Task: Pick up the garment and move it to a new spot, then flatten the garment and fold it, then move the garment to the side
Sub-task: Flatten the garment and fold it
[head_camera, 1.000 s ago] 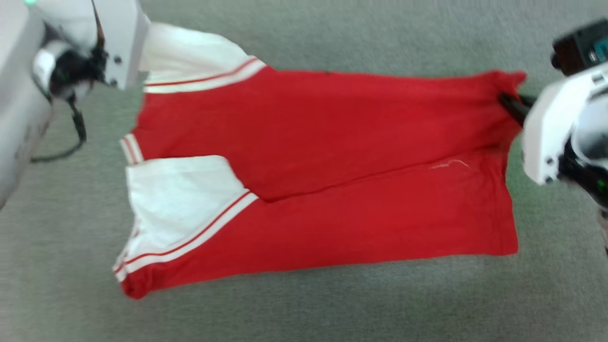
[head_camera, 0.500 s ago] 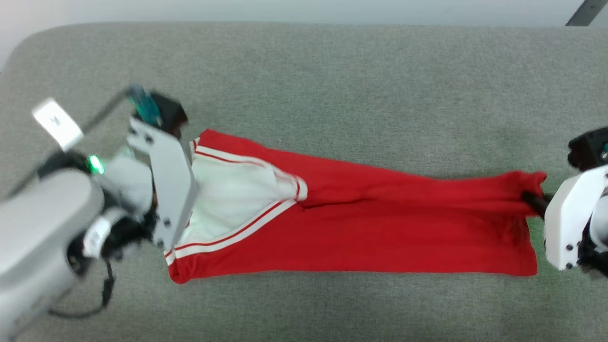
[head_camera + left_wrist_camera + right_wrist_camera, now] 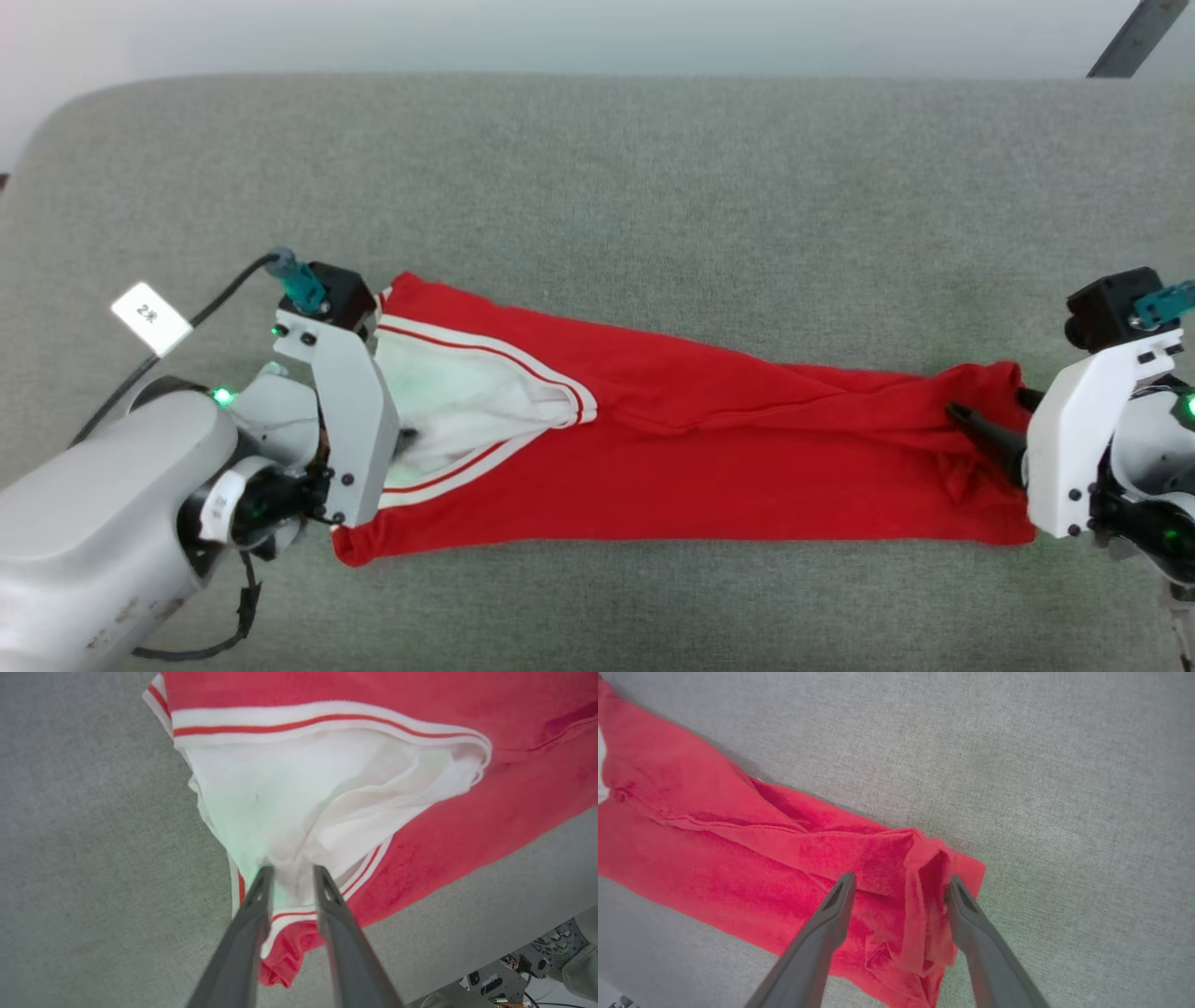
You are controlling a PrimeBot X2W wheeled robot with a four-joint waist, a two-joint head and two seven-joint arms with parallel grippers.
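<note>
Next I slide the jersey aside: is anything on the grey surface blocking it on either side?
Nothing visible lies on the grey surface around the garment. The left gripper is opening over its white sleeve end, and the right gripper straddles the hem, open.

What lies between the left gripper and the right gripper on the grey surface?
The red jersey garment with white sleeves spans that stretch, from the left gripper to the right gripper, on the grey fabric surface. The head view shows this.
</note>
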